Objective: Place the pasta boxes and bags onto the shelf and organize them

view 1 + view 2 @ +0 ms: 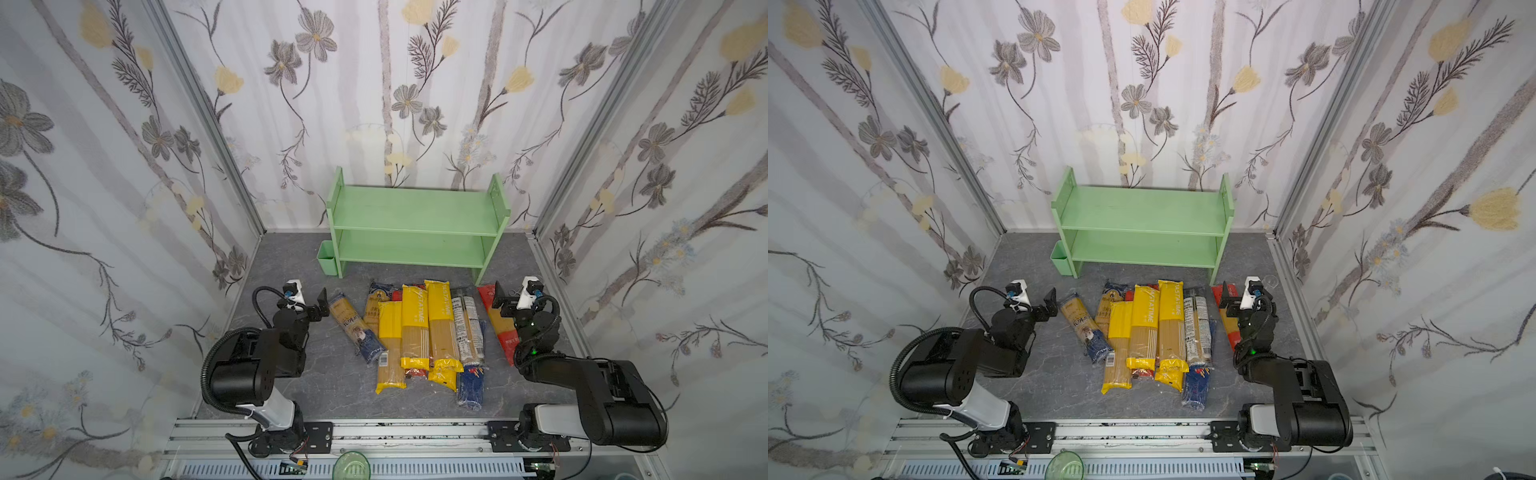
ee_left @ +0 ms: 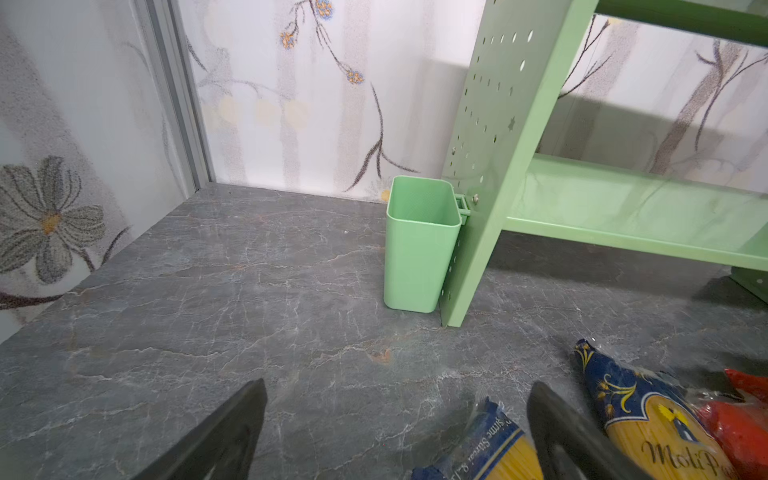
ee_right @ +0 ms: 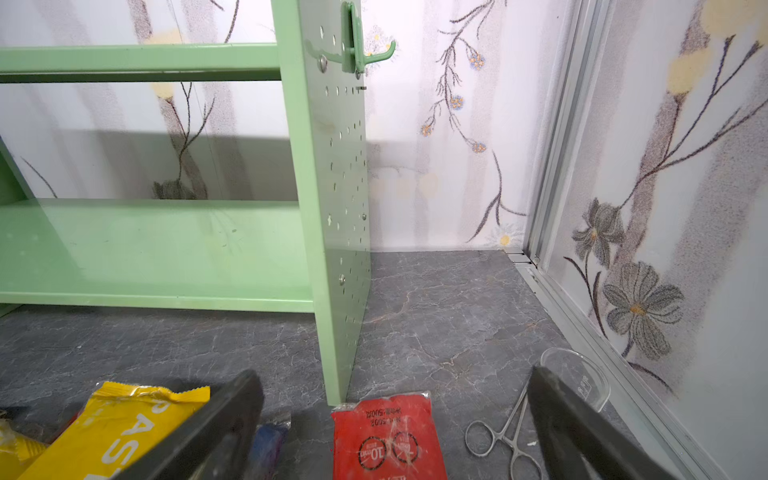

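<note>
Fingers (image 2: 232,432) of the left gripper (image 2: 397,388) and right gripper (image 3: 395,374) are held spread, empty, flanking the spaghetti packs (image 1: 415,328), apparently readied for picking.

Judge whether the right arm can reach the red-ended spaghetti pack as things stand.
Probably yes: the open right gripper sits directly over the red-ended spaghetti pack, and nothing lies on top of that pack.

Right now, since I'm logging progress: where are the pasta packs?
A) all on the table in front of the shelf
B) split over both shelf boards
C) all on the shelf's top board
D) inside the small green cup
A: in both top views the pasta packs lie in a heap on the grey table in front of the shelf, and its two boards carry nothing.
</note>
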{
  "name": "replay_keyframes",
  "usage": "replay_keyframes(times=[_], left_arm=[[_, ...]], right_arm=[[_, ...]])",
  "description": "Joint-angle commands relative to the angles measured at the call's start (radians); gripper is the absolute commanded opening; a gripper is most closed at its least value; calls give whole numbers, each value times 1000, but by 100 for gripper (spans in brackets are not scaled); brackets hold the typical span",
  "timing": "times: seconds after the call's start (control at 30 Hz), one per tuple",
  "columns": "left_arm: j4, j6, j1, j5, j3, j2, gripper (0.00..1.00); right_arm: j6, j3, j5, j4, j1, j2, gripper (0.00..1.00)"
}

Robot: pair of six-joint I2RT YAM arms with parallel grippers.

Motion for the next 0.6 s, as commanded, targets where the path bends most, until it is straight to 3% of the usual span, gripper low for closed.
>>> replay_keyframes(times=[0.0,0.57], left_arm=[[16,4,2,12,7,-4,100],[18,6,1,12,7,-3,100]], right_arm=[[-10,1,0,40,0,2,100],[-5,9,-17,28,-6,4,100]])
